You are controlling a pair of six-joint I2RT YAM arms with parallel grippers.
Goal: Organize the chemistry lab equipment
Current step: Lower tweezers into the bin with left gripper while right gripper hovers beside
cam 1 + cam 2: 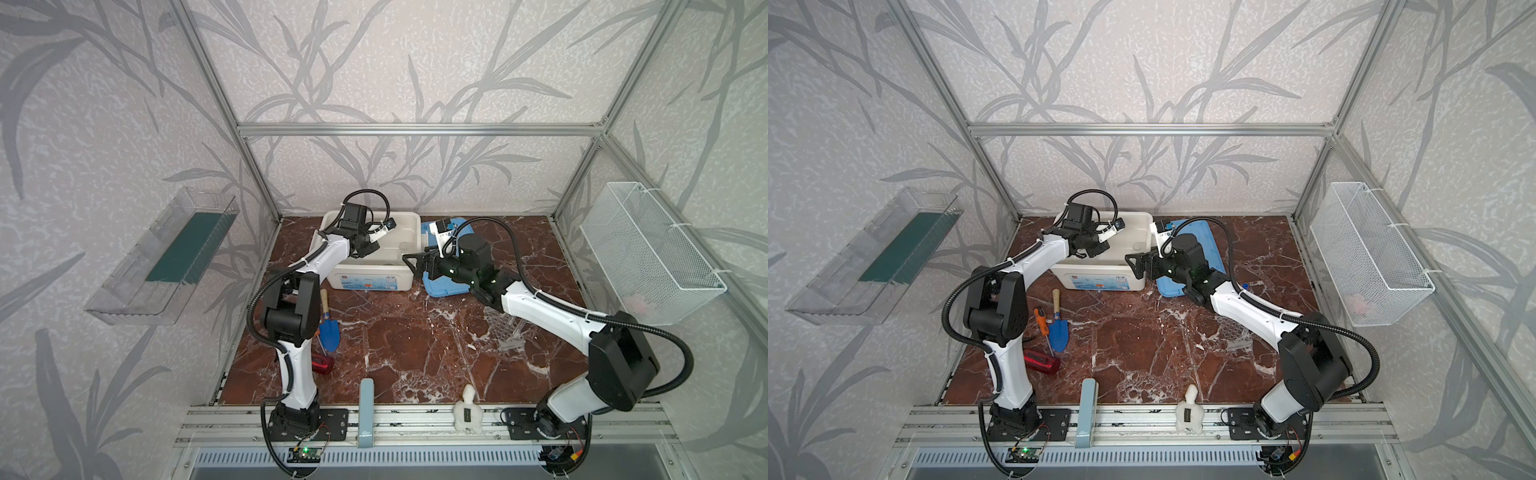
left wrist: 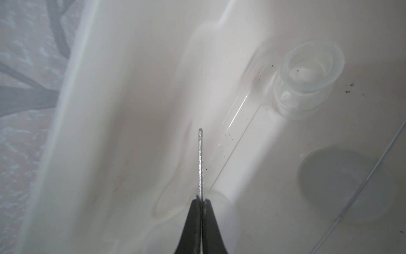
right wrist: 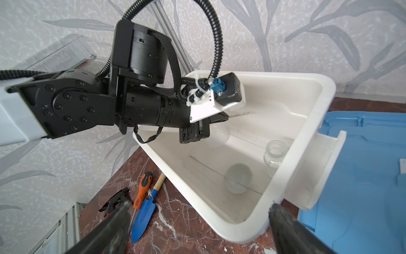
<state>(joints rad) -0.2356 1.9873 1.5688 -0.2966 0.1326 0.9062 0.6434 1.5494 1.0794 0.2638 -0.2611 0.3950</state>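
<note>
Chemistry lab equipment sits mostly down in the white tub [image 1: 374, 276] at the far side of the table [image 1: 415, 353]. A small clear cup [image 3: 275, 154] stands against the tub's right wall, with a white round dish [image 3: 238, 180] near it. A loose rod [image 3: 206, 165] lies along the tub floor and crosses the dish. The clear perforated rack [image 1: 505, 328] stands well apart on the table, near right, partly under my right arm.

My left end effector [image 2: 201, 201] is clamped tight on a thin rod [image 2: 200, 162] above the left part of the tub, and a long stretch of the rod juts beyond the tips. My right end effector [image 3: 200, 206] is spread wide and holds nothing. It hovers just outside the tub's right rim, beside the blue lid [image 1: 442, 289].

What worries me from here:
- **Slipping rod:** it is smooth and very slim, so I expect it could swivel or slide in the grip if I swing quickly.
- **Free end:** it could clip the tub wall or tip the cup.
- **Rack:** it is transparent and half hidden from above, so a missed hole might shove it over.
- **Right arm:** it hangs across the way to the rack, so the arms could crowd each other, and its open fingers could catch the rim and drag the tub.
</note>
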